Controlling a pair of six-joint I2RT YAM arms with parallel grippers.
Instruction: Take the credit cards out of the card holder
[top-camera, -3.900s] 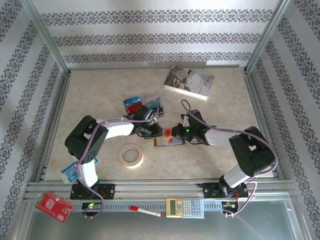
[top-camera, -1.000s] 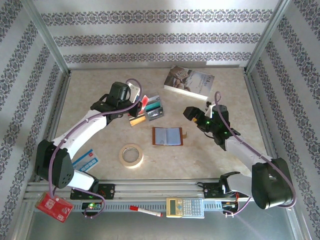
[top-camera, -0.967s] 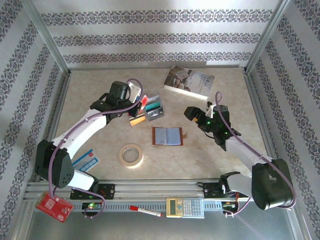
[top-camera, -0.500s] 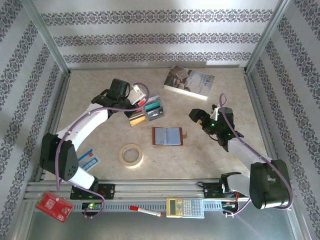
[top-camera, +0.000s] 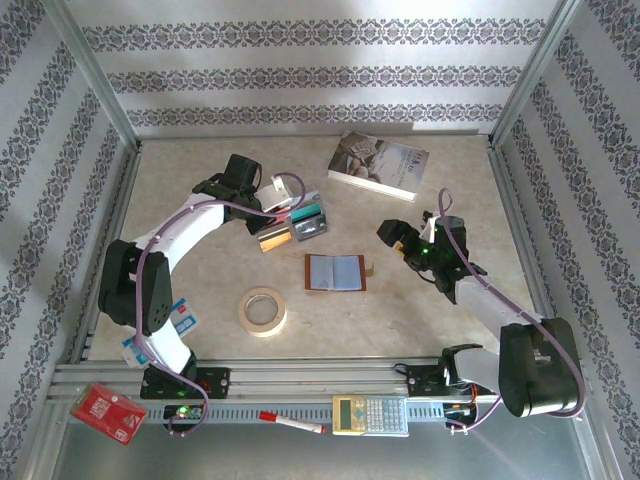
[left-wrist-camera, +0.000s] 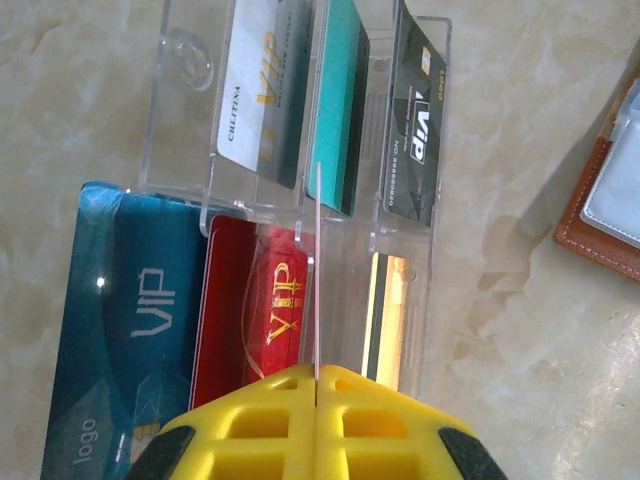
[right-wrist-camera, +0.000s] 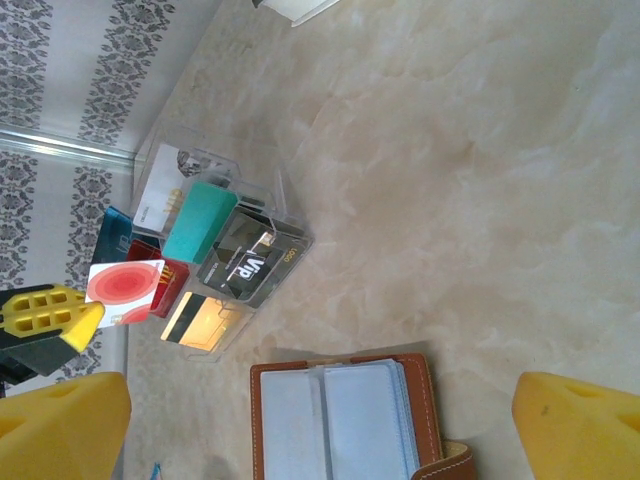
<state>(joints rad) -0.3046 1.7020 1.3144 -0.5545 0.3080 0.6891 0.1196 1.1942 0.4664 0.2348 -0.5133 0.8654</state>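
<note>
The brown card holder (top-camera: 336, 272) lies open and flat, its clear sleeves facing up (right-wrist-camera: 345, 420). My left gripper (top-camera: 277, 202) is shut on a red-and-white credit card (right-wrist-camera: 125, 285), seen edge-on (left-wrist-camera: 315, 270) just above a clear slotted rack (top-camera: 300, 222). The rack holds a grey card (left-wrist-camera: 262, 90), a teal card (left-wrist-camera: 340, 100), a black card (left-wrist-camera: 415, 120), a red card (left-wrist-camera: 250, 310) and an orange-gold card (left-wrist-camera: 385, 310). A blue card (left-wrist-camera: 120, 340) lies beside it. My right gripper (top-camera: 400, 238) hangs open to the right of the holder, with nothing between its fingers.
A pale book (top-camera: 378, 165) lies at the back. A tape roll (top-camera: 264, 311) sits in front of the holder. A blue-and-white packet (top-camera: 170, 322) lies near the left arm's base. A red packet (top-camera: 108, 412), a pen (top-camera: 292, 423) and a calculator (top-camera: 370, 413) rest on the front rail.
Both grippers have left the card holder. Over the last second the left wrist has turned above the rack with the card, and the right gripper has drawn back a little to the right.
</note>
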